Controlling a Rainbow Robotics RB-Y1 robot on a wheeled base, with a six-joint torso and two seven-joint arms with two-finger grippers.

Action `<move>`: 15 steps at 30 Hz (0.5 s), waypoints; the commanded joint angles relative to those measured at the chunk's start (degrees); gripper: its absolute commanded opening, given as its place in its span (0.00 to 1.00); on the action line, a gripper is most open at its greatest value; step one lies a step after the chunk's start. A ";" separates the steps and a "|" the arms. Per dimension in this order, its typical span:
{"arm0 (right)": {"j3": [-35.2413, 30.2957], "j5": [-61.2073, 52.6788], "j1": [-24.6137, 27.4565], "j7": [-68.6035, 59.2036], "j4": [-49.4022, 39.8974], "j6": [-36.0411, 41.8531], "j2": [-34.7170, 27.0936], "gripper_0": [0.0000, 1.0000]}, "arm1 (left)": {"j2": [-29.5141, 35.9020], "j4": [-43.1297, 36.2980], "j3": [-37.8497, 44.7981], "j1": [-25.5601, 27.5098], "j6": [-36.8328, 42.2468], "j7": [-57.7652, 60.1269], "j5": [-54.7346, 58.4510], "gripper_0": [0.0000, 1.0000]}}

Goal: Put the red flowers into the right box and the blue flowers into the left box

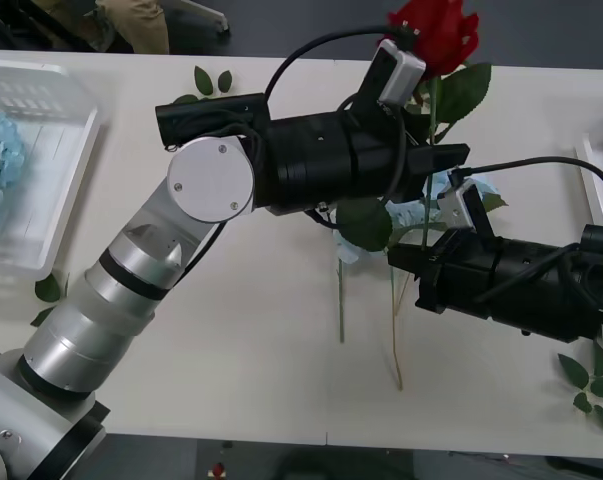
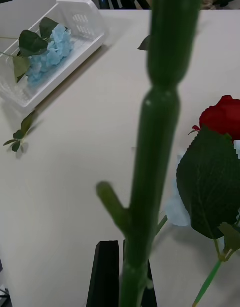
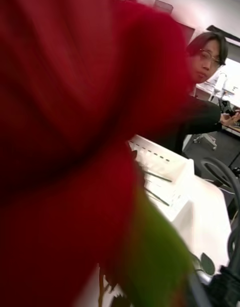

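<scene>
A red flower [image 1: 436,30] stands raised above the table's right half, and its head looms close in the left wrist view [image 3: 75,137]. My left gripper [image 1: 443,155] reaches across from the left and is half open around its stem below the head. My right gripper [image 1: 428,252] is shut on the same stem [image 2: 155,137] lower down, black fingers [image 2: 107,274] tight on either side. Another red flower [image 2: 222,117] and pale blue flowers [image 1: 451,190] lie on the table beneath. The left box [image 1: 41,90] holds a blue flower [image 2: 50,52]. The right box [image 1: 591,175] shows only its edge.
Loose green leaf sprigs lie at the back [image 1: 213,80], by the left box [image 1: 49,290] and at the front right [image 1: 591,385]. Two thin stems [image 1: 341,300] rest on the table's middle. My left arm spans the table centre.
</scene>
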 commanded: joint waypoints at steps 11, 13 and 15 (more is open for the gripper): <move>-1.67 -0.22 0.68 -1.18 -1.12 -0.36 -2.27 0.00 | -0.24 -1.37 0.38 -1.47 -0.05 -1.19 0.64 1.00; -2.11 -0.22 0.94 -1.36 -1.12 -0.36 -2.53 0.00 | -0.24 -1.37 0.38 -1.47 -0.05 -1.19 0.64 1.00; -2.90 -0.75 1.56 -1.45 -1.12 -0.36 -2.80 0.00 | -0.24 -1.37 0.38 -1.47 -0.05 -1.19 0.64 1.00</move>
